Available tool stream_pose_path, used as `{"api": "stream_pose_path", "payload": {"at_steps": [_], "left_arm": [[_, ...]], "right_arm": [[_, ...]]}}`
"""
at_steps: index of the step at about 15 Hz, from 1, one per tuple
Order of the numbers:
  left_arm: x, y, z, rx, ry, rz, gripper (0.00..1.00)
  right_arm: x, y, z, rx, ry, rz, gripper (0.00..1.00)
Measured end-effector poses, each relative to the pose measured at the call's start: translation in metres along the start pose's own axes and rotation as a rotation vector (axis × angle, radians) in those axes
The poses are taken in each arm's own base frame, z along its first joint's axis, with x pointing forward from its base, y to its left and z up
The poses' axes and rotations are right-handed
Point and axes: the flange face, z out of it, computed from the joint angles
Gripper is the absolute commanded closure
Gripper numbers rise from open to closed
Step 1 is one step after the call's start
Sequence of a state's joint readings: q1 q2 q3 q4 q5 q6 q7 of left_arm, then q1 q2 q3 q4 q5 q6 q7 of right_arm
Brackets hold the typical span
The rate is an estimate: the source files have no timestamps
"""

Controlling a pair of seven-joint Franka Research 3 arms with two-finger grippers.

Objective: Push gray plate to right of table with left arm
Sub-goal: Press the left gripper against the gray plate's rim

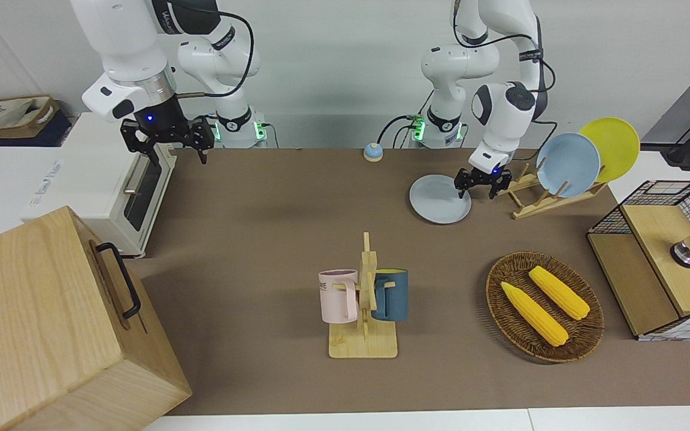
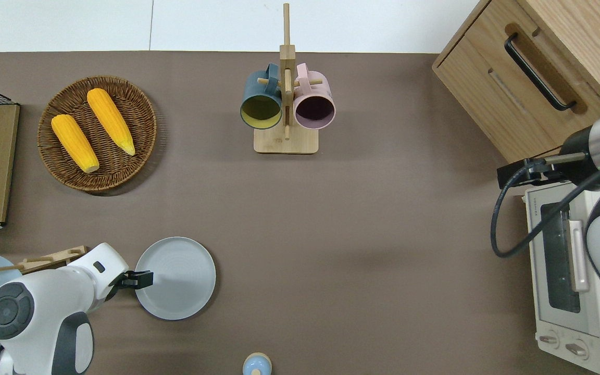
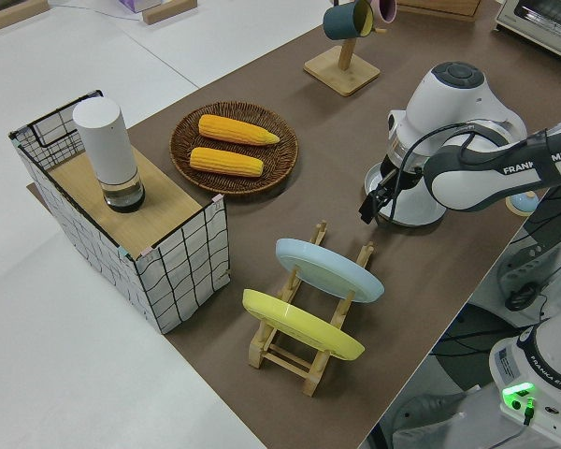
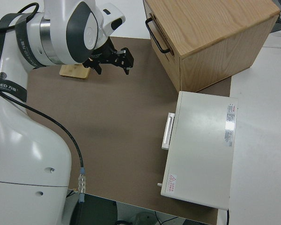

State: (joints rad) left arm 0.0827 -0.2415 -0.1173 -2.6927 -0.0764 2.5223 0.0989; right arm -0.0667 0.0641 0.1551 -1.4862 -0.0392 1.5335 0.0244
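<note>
The gray plate (image 1: 435, 203) lies flat on the brown-matted table (image 1: 273, 239), near the robots' edge toward the left arm's end; it also shows in the overhead view (image 2: 180, 281). My left gripper (image 1: 477, 184) is open and low, over the plate's rim on the side toward the dish rack, as the overhead view (image 2: 142, 279) shows. In the left side view the gripper (image 3: 369, 201) hangs beside the arm's wrist, which hides part of the plate. My right gripper (image 1: 168, 139) is open and parked.
A wooden dish rack (image 1: 536, 197) holds a bluer plate (image 1: 568, 164) and a yellow plate (image 1: 611, 146) beside the gripper. A mug rack (image 1: 364, 311), a wicker basket (image 1: 492, 293) with two corn cobs, a small bell (image 1: 372, 152), a toaster oven (image 1: 111, 185) and a wooden cabinet (image 1: 51, 323) stand around.
</note>
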Motion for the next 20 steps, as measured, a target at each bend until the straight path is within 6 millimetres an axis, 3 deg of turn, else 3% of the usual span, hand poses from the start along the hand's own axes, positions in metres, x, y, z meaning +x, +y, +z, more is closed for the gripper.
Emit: {"api": "stream_pose_path", "payload": {"at_steps": [6, 9, 10, 11, 14, 15, 16, 20], "left_arm": [[-0.001, 0.006, 0.009, -0.004, -0.020, 0.014, 0.02], [-0.002, 0.006, 0.011, -0.004, -0.024, 0.014, 0.13], [-0.002, 0.006, 0.012, -0.004, -0.025, 0.014, 0.19], [-0.002, 0.006, 0.013, -0.005, -0.026, 0.014, 0.31], [-0.002, 0.005, 0.014, -0.005, -0.025, 0.014, 0.85], [-0.002, 0.005, 0.014, -0.005, -0.025, 0.014, 0.96], [-0.002, 0.005, 0.014, -0.005, -0.025, 0.014, 1.00], [-0.001, 0.005, 0.015, -0.005, -0.024, 0.014, 1.00]], "right_arm": [[0.000, 0.000, 0.000, 0.000, 0.000, 0.000, 0.017], [0.000, 0.000, 0.000, 0.000, 0.000, 0.000, 0.017], [0.000, 0.000, 0.000, 0.000, 0.000, 0.000, 0.017], [0.000, 0.000, 0.000, 0.000, 0.000, 0.000, 0.017], [0.000, 0.000, 0.000, 0.000, 0.000, 0.000, 0.017], [0.000, 0.000, 0.000, 0.000, 0.000, 0.000, 0.017], [0.000, 0.000, 0.000, 0.000, 0.000, 0.000, 0.017], [0.000, 0.000, 0.000, 0.000, 0.000, 0.000, 0.017]]}}
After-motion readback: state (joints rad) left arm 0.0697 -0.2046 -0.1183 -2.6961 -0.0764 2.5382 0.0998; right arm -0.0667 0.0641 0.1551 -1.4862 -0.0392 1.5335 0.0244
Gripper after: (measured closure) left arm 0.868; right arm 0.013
